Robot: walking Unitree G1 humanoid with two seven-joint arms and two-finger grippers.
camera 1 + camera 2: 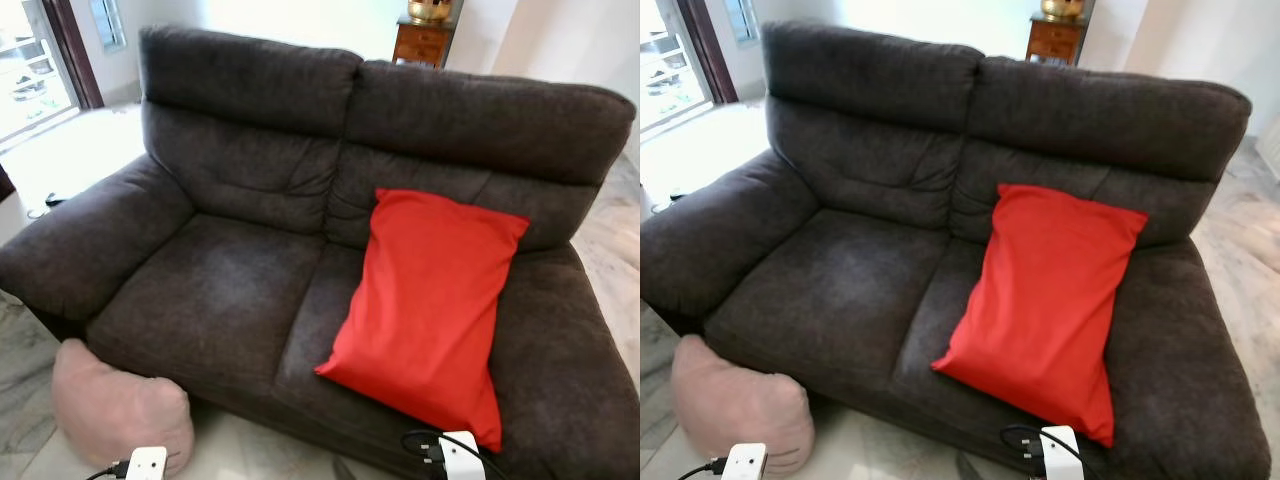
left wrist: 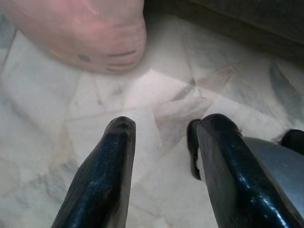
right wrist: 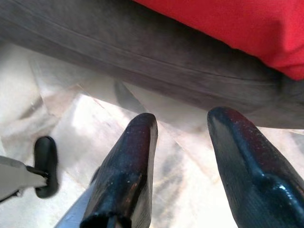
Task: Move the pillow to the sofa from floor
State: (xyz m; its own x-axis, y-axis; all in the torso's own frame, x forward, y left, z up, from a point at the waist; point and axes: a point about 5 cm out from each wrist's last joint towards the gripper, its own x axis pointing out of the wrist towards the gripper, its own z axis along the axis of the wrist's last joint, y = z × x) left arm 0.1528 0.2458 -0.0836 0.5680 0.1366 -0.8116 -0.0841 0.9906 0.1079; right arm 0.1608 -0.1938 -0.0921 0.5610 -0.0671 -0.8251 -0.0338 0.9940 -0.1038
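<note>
I see the pink pillow (image 1: 118,410) lying on the marble floor (image 2: 42,118), tucked against the front left corner of the dark grey sofa (image 1: 240,290), below its left armrest. A red pillow (image 1: 425,305) lies sloping across the right seat cushion, from its front edge up to the backrest; the left seat is bare. Behind the sofa stands a wooden cabinet (image 1: 422,42). My left gripper (image 2: 164,156) hangs over the floor near the pink pillow with its fingers spread apart, grasping nothing. My right gripper (image 3: 183,156) hangs by the sofa's front edge, below the red pillow, fingers likewise parted around nothing.
</note>
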